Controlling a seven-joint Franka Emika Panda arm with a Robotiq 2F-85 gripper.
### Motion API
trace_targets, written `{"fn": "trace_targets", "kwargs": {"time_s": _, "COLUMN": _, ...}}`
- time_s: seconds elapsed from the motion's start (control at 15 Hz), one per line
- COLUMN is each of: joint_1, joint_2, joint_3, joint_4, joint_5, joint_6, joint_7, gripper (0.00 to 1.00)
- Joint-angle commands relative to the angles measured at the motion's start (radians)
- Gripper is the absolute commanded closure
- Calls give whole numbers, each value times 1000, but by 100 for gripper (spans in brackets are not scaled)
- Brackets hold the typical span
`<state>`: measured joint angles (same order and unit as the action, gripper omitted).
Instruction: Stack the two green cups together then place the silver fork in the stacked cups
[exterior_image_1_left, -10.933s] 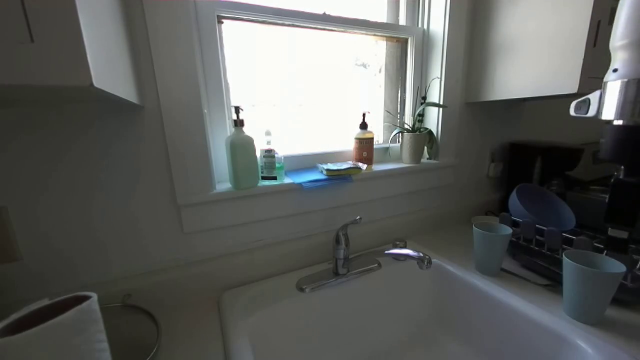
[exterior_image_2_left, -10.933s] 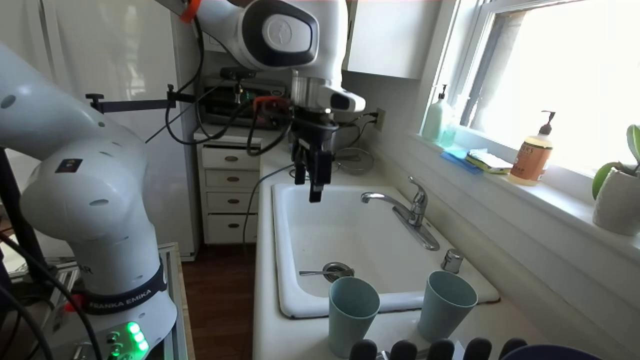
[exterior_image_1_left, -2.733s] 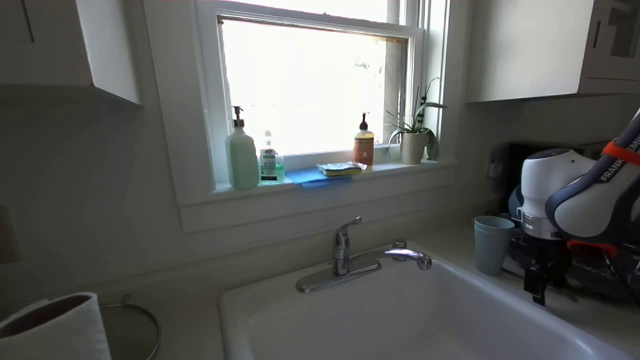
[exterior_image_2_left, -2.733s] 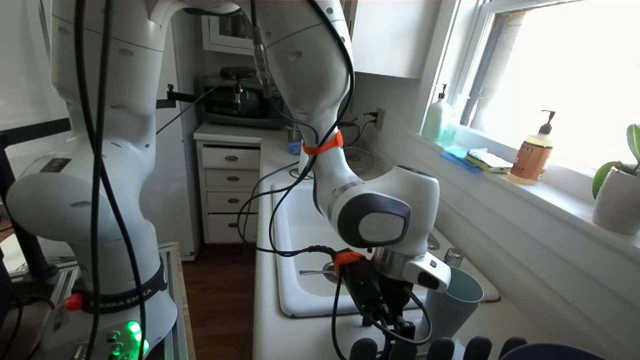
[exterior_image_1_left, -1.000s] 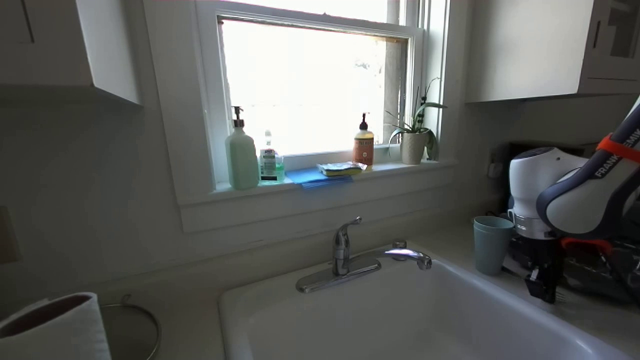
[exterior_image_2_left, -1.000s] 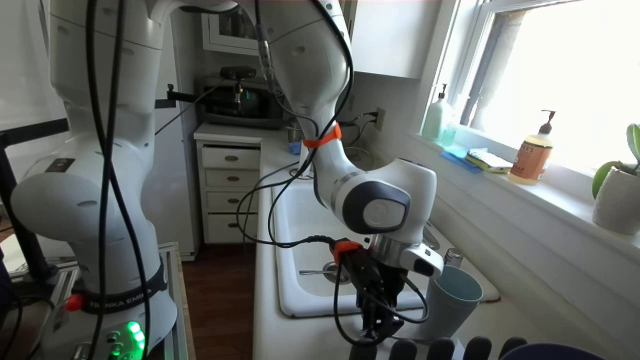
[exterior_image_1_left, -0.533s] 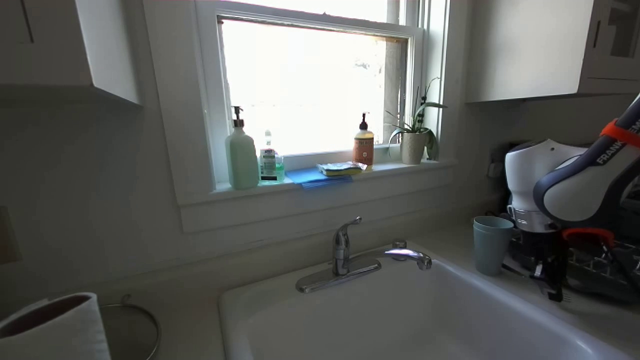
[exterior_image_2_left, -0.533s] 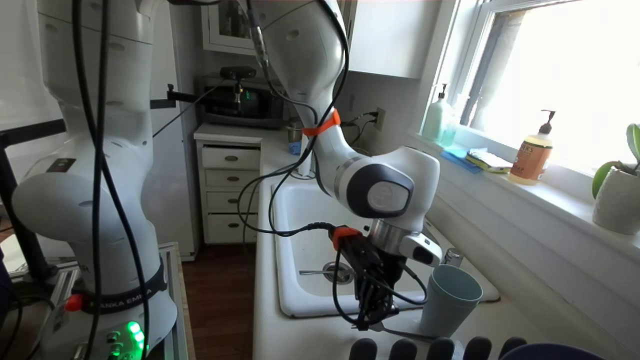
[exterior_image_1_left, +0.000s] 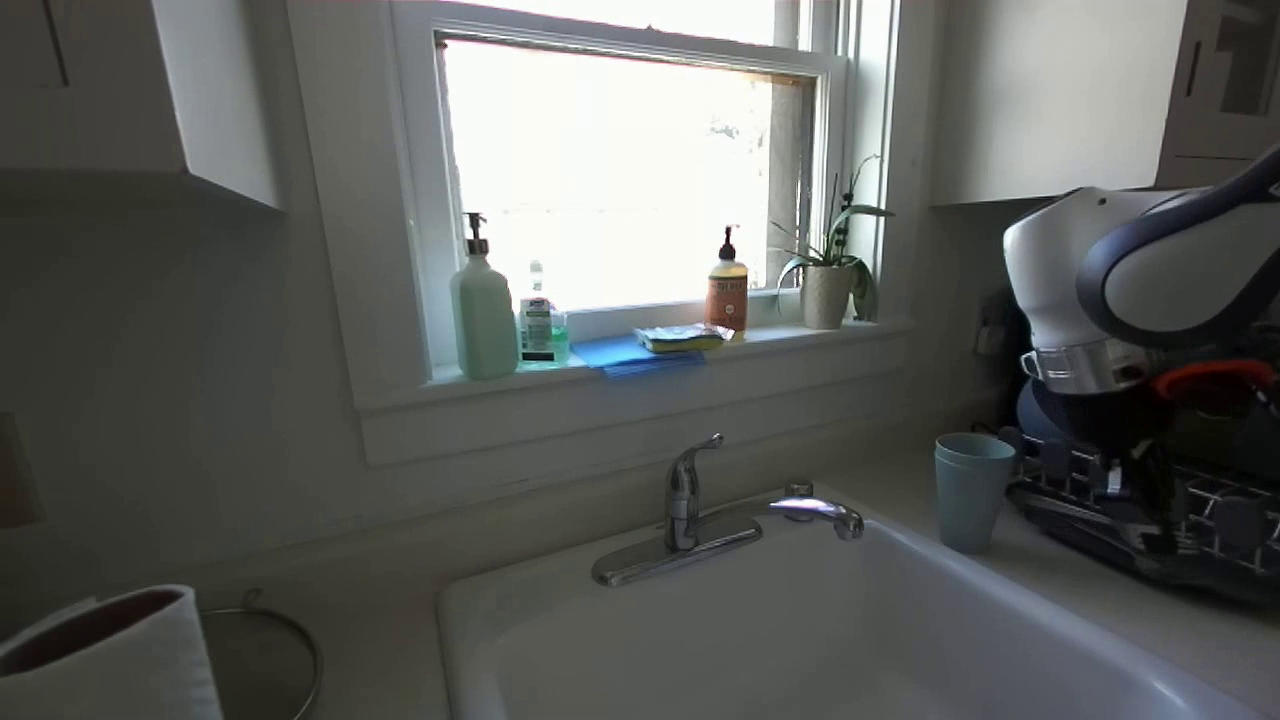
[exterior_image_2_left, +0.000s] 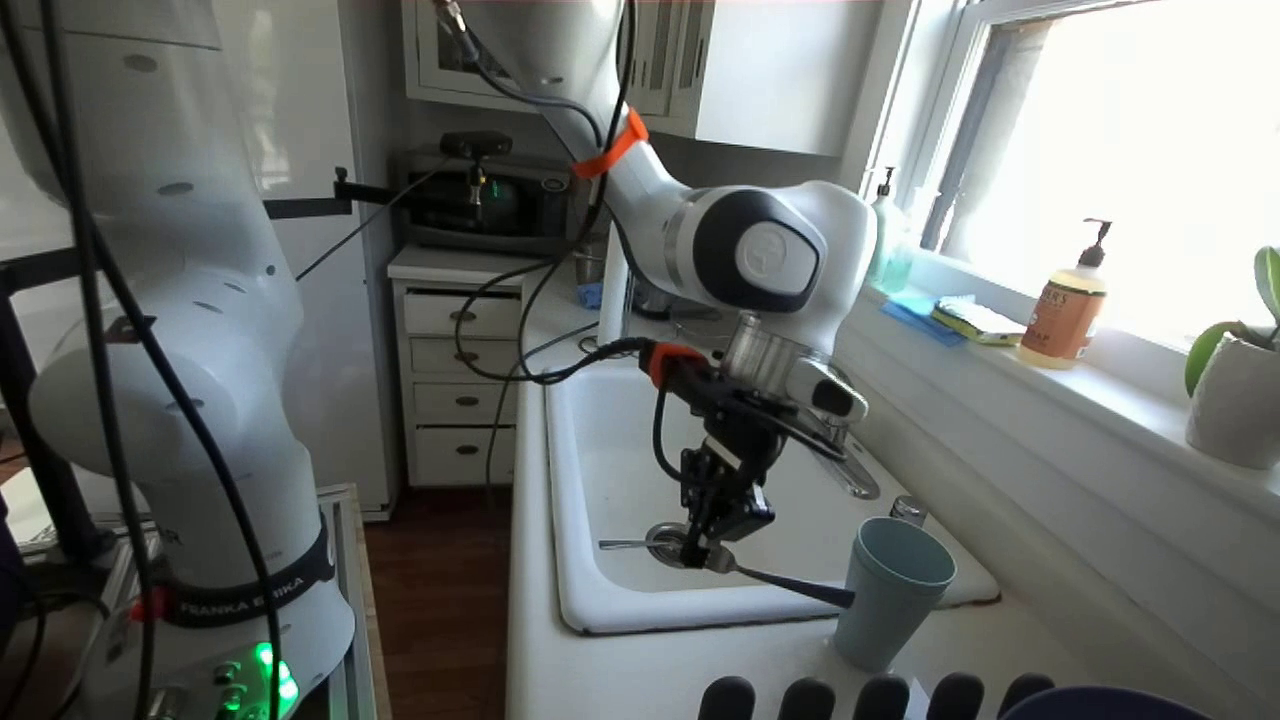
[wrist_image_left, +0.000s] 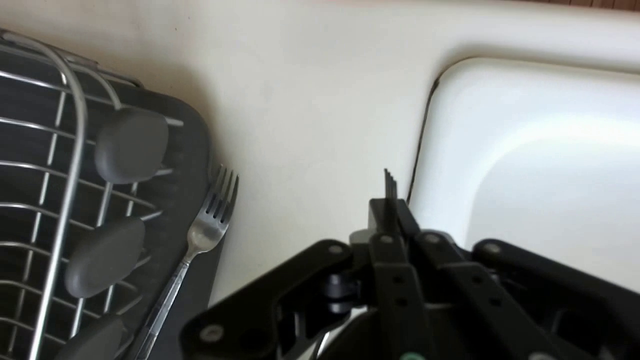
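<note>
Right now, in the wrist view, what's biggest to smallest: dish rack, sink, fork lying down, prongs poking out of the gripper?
1. Dish rack and sink: both cut off, too alike to rank.
2. Lying fork.
3. Gripped fork's prongs.

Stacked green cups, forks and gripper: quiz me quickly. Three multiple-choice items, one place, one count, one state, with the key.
1. Where do the stacked green cups stand?
A. On the counter beside the sink
B. On the windowsill
C. On the microwave

2. How many forks show in the wrist view?
A. None
B. Four
C. Two

3. How is the gripper?
A. Wide open
B. Shut on a silver fork
C. Shut on a cup

1 A: both exterior views show their base on the counter.
2 C: one in the gripper, a second fork beside the wire dish rack.
3 B: in the wrist view, its tines stick out past the closed jaws.
</note>
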<state>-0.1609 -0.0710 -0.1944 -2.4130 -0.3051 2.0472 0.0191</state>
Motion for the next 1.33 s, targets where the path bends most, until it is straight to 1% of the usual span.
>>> {"fn": "trace_targets", "kwargs": {"time_s": 0.0, "joint_1": -5, "joint_2": -76, "joint_3": 21, "joint_4": 23, "joint_5": -20, "joint_6": -143, "joint_7": -10, "gripper": 99}}
{"fn": "trace_targets", "kwargs": {"time_s": 0.27, "joint_1": 5, "joint_2": -169, "joint_3": 37, "joint_4": 54, "joint_5": -13, "joint_6": -267, "joint_7": -83, "gripper": 99}}
{"fn": "trace_targets", "kwargs": {"time_s": 0.4, "joint_1": 4, "joint_2": -211, "joint_3": 49, "joint_4": 77, "joint_5": -44, "joint_6": -277, "joint_7": -90, "gripper": 99}}
{"fn": "trace_targets", "kwargs": {"time_s": 0.47, "joint_1": 0, "joint_2": -220, "joint_3": 52, "joint_4": 95, "joint_5": -63, "joint_6": -255, "joint_7": -74, "gripper": 99}}
{"fn": "trace_targets", "kwargs": {"time_s": 0.67, "joint_1": -9, "joint_2": -217, "joint_3": 66, "joint_4": 129, "joint_5": -147, "joint_6": -150, "joint_7": -7, "gripper": 99}}
{"fn": "trace_targets", "kwargs": {"time_s": 0.93, "joint_1": -23, "joint_2": -165, "joint_3": 70, "joint_4": 123, "joint_5": -234, "joint_6": 68, "joint_7": 111, "gripper": 99}}
{"fn": "trace_targets", "kwargs": {"time_s": 1.27, "joint_1": -49, "joint_2": -78, "joint_3": 67, "joint_4": 94, "joint_5": -346, "joint_6": 300, "joint_7": 328, "gripper": 99}}
